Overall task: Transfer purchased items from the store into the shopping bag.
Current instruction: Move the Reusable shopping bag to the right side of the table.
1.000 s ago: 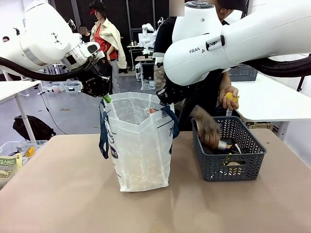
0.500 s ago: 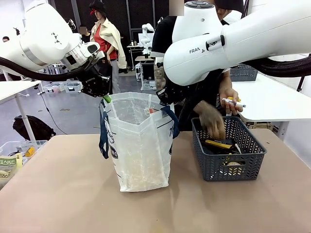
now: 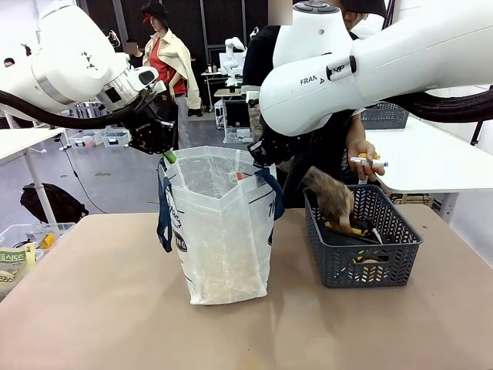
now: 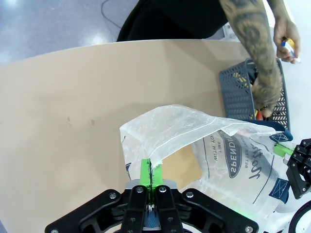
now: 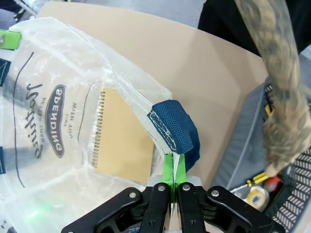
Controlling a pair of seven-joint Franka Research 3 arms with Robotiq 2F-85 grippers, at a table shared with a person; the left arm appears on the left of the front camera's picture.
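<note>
Tall translucent white plastic shopping bag [image 3: 223,231] w/ navy strap handles stands upright mid-worktop, mouth up. L end effector [image 4: 151,170] is pressed together on the bag's rim, thin plastic pinched btwn its green pads. R end effector [image 5: 173,167] pinches the opposite rim the same way, right under a navy handle end [image 5: 175,128]. Rim is stretched btwn the two, so the mouth is held open, long axis running L–R across the worktop btwn the arms. Already inside: flat tan spiral-bound notebook [image 5: 121,141], seen down through the mouth.

Dark grey mesh plastic basket [image 3: 370,262] sits beside the bag twd the worktop's R edge, not touching it. Small loose stationery items [image 3: 350,229], incl. a yellow-and-black cutter and a tape roll, lie in it. Person at the far edge has one hand [image 3: 335,202] down among them; other hand [image 3: 362,158] is above the basket w/ a thin pen-like item [image 3: 372,162].

Key relation: the remaining goods lie to the R of the R end effector and lower than the bag rim. Both end effectors are busy w/ the rim, so the person's hands are much nearer. Prob. the person carries and the arms just hold the mouth open. Items must clear the R rim beside the R wrist; risk is tugging the plastic out of the pinch.
</note>
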